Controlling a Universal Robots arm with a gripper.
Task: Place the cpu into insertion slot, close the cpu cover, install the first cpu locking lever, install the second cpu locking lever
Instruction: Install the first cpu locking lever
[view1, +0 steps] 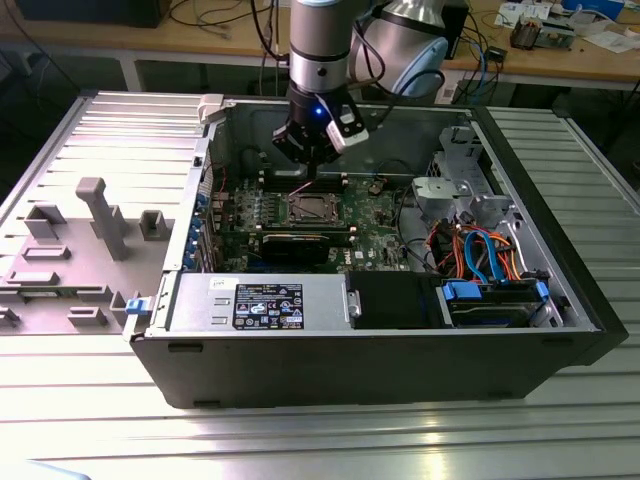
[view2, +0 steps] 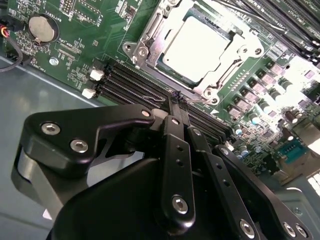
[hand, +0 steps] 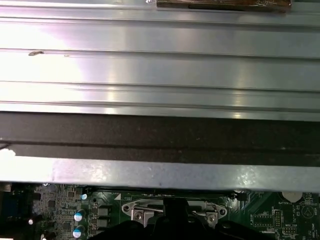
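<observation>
The tool (view2: 179, 100) hangs just short of the socket's edge, fingers pinched together on nothing I can make out, tips meeting at a thin wire lever there. Beyond it the cpu (view2: 200, 42), flat and dull silver, sits in the insertion slot (view2: 150, 37), with the cpu cover (view2: 240, 52) framing it on the green motherboard (view2: 95, 30).
</observation>
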